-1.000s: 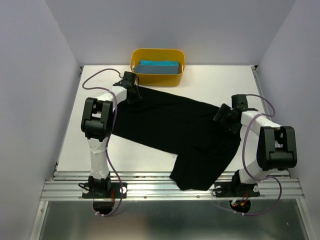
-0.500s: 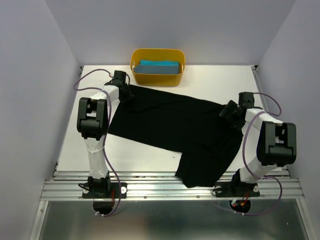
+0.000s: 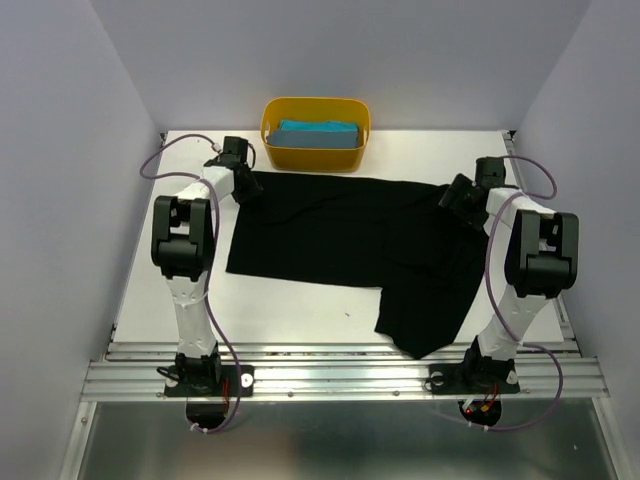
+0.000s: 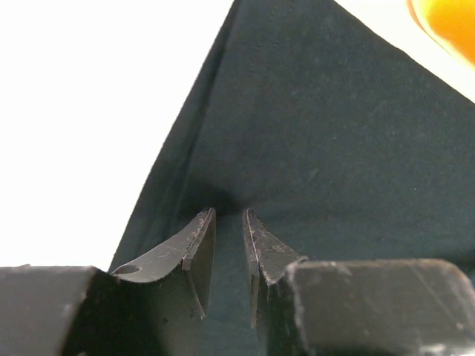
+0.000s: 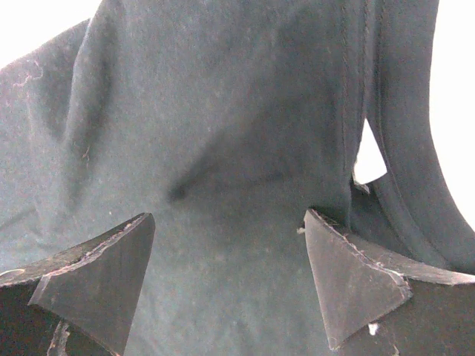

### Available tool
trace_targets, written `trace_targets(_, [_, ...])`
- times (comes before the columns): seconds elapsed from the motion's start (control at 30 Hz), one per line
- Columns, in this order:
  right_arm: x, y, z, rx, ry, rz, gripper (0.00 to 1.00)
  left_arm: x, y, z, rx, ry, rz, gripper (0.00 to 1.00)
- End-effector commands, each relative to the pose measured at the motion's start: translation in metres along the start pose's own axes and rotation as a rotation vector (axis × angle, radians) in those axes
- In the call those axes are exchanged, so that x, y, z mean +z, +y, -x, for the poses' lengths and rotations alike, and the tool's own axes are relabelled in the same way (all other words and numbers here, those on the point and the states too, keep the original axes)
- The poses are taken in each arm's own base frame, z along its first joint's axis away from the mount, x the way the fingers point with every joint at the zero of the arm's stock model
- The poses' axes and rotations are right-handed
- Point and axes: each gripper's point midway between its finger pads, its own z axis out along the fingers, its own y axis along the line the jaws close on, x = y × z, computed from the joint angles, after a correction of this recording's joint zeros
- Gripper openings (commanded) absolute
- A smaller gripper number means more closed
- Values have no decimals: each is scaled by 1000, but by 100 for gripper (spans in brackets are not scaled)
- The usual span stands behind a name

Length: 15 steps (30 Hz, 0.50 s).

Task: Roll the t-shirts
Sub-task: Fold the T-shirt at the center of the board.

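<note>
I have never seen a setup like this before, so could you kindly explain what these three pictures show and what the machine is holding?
The overhead picture looks down on two robot arms bolted at the near edge of a white table. A black t-shirt lies spread across it. Behind it stands a yellow tub with a folded teal-blue t-shirt inside.

The other two pictures come from small cameras on the wrists, so each shows its own fingers up close. The left gripper sits at the shirt's far left corner, its fingers nearly together with nothing pinched between them. The right gripper is at the shirt's far right end, over the collar area; its fingers stand wide apart above the cloth, holding nothing.
</note>
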Motion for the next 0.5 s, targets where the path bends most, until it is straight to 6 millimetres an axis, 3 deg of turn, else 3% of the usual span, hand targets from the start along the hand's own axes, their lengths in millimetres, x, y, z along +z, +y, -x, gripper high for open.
trace_targets(0.0, [-18, 17, 21, -32, -33, 26, 88, -74, -6, 56, -2, -178, -2, 34])
trace_targets(0.13, [-54, 26, 29, -25, -71, 44, 89, -99, 4, 36, -6, -162, -7, 34])
trace_targets(0.17, [-73, 33, 31, -23, -89, 82, 88, -112, 3, 36, -18, -176, -20, 34])
trace_targets(0.2, [-77, 36, 18, -26, -71, 95, 88, -108, 15, 18, -26, -144, 9, 34])
trace_targets(0.3, [-107, 53, 0, -71, -95, 138, 89, -123, 28, -2, -48, -148, 14, 35])
trace_targets(0.33, [-109, 57, -25, -98, -56, 134, 89, -125, 38, -20, -52, -126, 27, 35])
trace_targets(0.37, [-111, 60, -38, -104, -37, 148, 89, -125, 43, -29, -56, -112, 30, 35])
trace_targets(0.4, [-120, 68, -53, -108, -23, 182, 89, -122, 53, -50, -68, -67, 44, 36])
trace_targets(0.43, [-115, 61, -77, -104, 29, 178, 89, -128, 54, -56, -74, -71, 34, 36])
trace_targets(0.47, [-115, 59, -89, -99, 49, 186, 89, -128, 57, -64, -83, -59, 34, 37])
